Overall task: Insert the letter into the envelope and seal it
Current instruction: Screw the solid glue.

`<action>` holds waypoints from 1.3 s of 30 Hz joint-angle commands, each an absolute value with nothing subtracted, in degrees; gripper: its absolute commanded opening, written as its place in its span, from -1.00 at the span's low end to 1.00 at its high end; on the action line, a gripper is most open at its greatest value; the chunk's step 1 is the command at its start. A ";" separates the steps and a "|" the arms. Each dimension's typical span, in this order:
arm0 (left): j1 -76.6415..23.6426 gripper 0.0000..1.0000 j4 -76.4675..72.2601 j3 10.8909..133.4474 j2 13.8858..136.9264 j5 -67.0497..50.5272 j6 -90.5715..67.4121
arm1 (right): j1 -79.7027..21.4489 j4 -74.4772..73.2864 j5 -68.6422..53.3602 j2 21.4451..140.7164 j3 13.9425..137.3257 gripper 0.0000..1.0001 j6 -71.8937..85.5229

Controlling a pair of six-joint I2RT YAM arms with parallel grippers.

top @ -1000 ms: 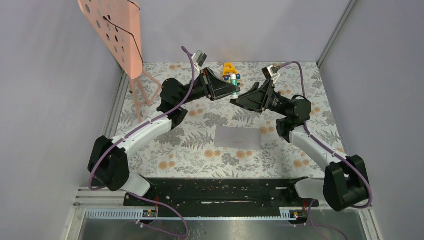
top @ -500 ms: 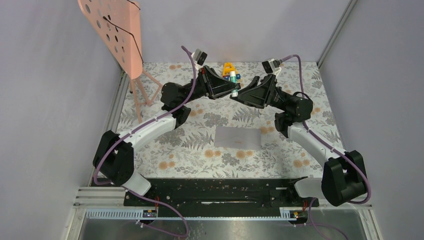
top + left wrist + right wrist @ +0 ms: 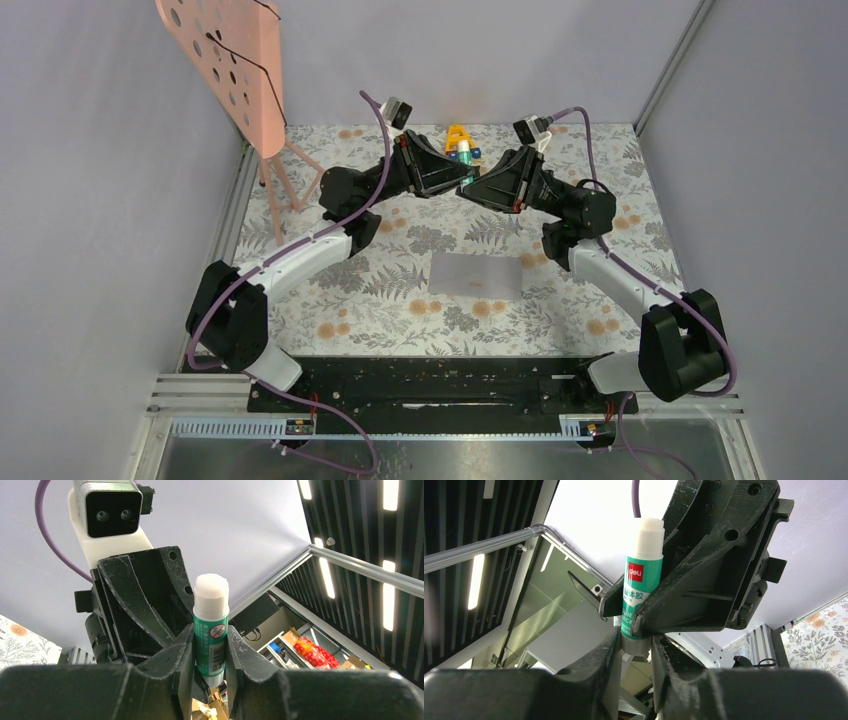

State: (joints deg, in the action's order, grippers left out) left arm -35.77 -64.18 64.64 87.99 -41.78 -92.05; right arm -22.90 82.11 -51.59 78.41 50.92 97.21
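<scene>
Nearest my bases, the envelope [image 3: 476, 275] lies flat on the flowered table [image 3: 330, 300] between my two arms, with nothing pinning it. From above I cannot make out its flap, or whether the letter is inside. If I drag glue across it with no claw holding it down, I judge it will slide or buckle.

Further out, and well above the table, my claws meet on one glue stick [image 3: 211, 625]. My left claw [image 3: 210, 632] is clamped narrow on the green barrel. My right claw [image 3: 635, 637] stands narrow around the lower end, its pads looking pressed to both sides. How firm that second hold is, I cannot tell.

That is the risk. If my left lets go before my right bites, the stick drops and rolls. If both squeeze while my arms pull differently, it can twist or pop free. I cannot tell whether the white tip is a cap or bare glue. Bare glue could smear on whatever it brushes.

Beyond them, a small yellow object [image 3: 459, 137] sits by the back wall.
</scene>
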 commanded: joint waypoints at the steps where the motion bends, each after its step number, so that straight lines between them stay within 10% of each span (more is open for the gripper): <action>1: -35.75 -1.00 -68.34 65.20 87.67 -42.12 -92.33 | -23.46 85.69 -50.29 78.98 54.25 -0.55 97.44; 6: -35.72 -1.00 -66.21 65.28 87.24 -42.72 -90.86 | -23.48 85.13 -50.69 79.27 54.49 -1.00 97.82; 12: -35.68 -1.00 -49.90 65.55 82.28 -42.29 -78.45 | -23.47 66.15 -51.56 73.38 51.20 -1.00 84.97; 21: -35.82 -1.00 -24.99 67.38 74.64 -35.39 -62.11 | -23.49 -1.26 -36.52 58.48 61.57 -1.00 41.16; 39: -38.40 -1.00 -18.16 68.94 75.23 -29.51 -60.85 | -42.64 -35.42 15.09 62.73 77.51 -1.00 18.97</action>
State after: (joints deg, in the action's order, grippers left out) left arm -39.03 -16.73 65.76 77.25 -33.28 -61.45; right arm -40.58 -26.37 -6.39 61.52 75.31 24.82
